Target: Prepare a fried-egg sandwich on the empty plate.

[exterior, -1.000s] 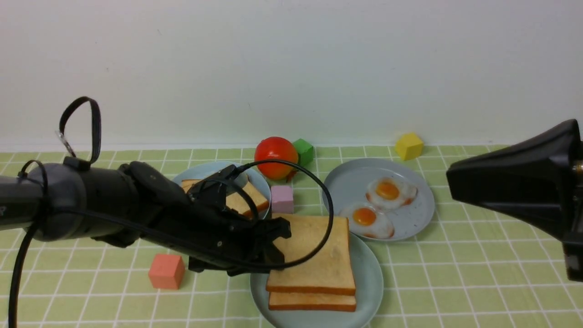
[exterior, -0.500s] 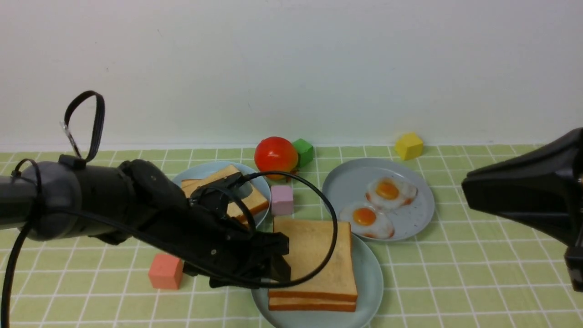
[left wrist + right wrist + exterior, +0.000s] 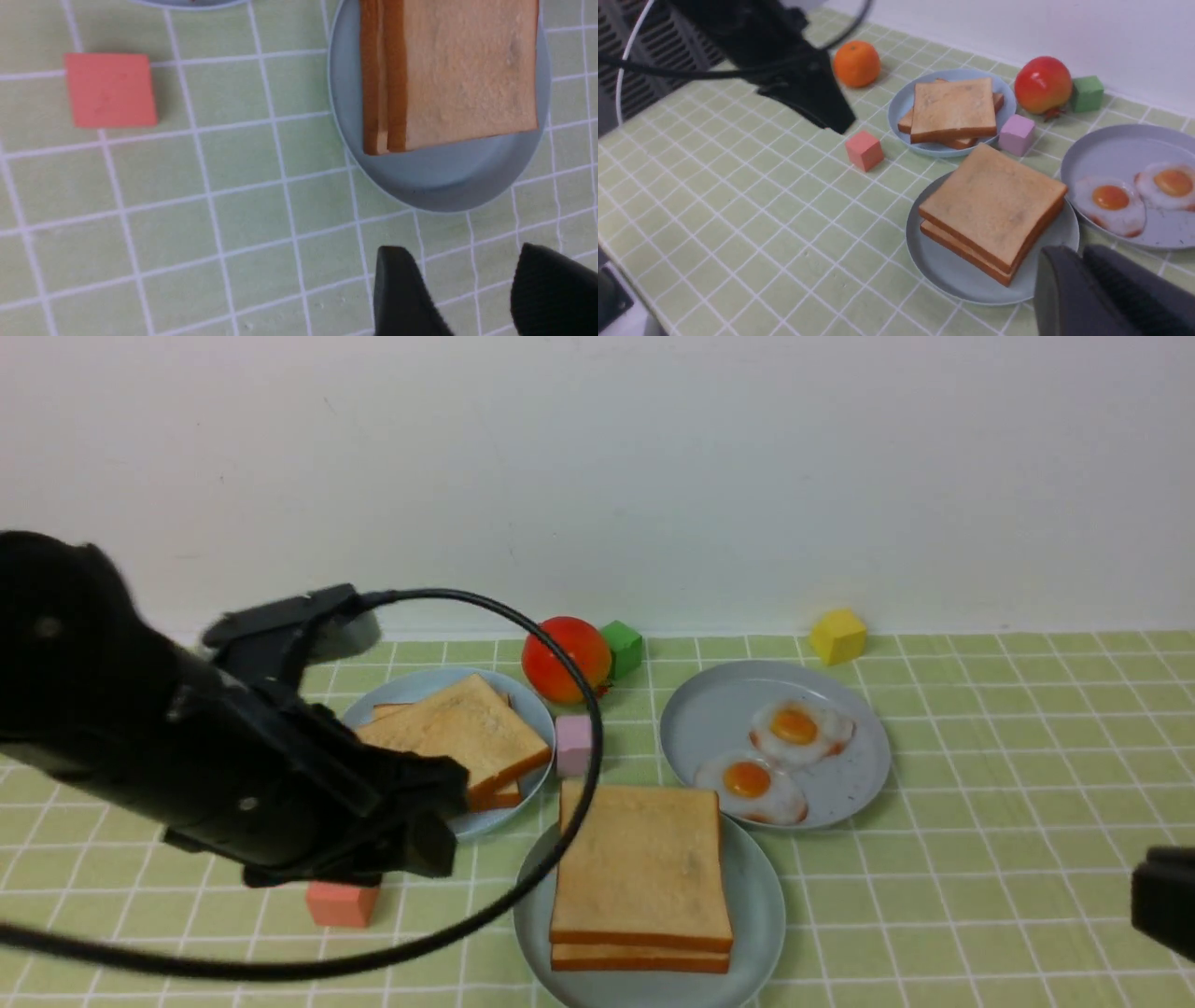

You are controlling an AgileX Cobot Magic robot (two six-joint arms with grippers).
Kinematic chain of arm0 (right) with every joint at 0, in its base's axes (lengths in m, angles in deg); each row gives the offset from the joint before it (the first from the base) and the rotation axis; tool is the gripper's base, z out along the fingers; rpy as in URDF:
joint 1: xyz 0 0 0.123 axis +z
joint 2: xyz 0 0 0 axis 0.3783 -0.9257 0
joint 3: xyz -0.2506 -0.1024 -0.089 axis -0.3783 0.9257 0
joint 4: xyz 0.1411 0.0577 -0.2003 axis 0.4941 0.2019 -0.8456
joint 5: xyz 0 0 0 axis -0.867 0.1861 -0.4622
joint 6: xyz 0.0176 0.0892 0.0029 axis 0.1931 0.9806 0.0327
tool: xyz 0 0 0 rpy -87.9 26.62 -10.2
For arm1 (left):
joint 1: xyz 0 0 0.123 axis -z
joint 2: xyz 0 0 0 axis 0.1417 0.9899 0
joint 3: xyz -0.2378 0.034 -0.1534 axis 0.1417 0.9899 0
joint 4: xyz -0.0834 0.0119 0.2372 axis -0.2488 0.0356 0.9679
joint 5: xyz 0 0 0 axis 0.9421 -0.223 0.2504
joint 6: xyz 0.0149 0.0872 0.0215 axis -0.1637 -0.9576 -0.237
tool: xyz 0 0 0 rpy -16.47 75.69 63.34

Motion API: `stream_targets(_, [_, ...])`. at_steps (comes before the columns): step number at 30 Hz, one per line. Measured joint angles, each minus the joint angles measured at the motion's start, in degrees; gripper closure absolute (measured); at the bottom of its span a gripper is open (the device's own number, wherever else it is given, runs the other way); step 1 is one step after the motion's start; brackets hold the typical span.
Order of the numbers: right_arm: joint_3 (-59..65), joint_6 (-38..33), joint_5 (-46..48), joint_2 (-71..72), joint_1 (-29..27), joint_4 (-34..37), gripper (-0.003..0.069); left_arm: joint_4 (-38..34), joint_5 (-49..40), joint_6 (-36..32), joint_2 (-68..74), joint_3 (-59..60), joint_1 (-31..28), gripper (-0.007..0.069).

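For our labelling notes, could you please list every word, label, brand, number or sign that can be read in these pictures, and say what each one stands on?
There is no readable text in any of the three views.
The plates, the stacked toast, the fried eggs and the coloured blocks show no lettering.
The left arm shows no legible marking either.
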Motion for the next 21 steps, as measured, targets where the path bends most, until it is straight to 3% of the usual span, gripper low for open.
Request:
stream_targets(4, [9.3, 4.9, -8.1, 7.9, 0.0, -2.9, 0.0574, 2.7, -5.2, 6.1, -10.4, 0.6, 0.0, 0.0456])
stream_targets(8, [16.6, 6.0, -11.5, 14.0, 0.0, -8.8, 0.0568, 0.5, -8.2, 9.9, -21.1, 4.5, 0.0, 0.0624])
stream_targets(13, [19.8, 6.0, -11.5, 17.6, 0.0, -12.2, 0.0563, -3.5, -9.3, 10.8, -33.9, 11.5, 0.0, 0.0638])
stream_targets(21, [20.0, 6.0, -11.6, 17.7, 0.0, -12.6, 0.0554, -3.9, -11.9, 10.8, -47.4, 15.1, 0.0, 0.0638])
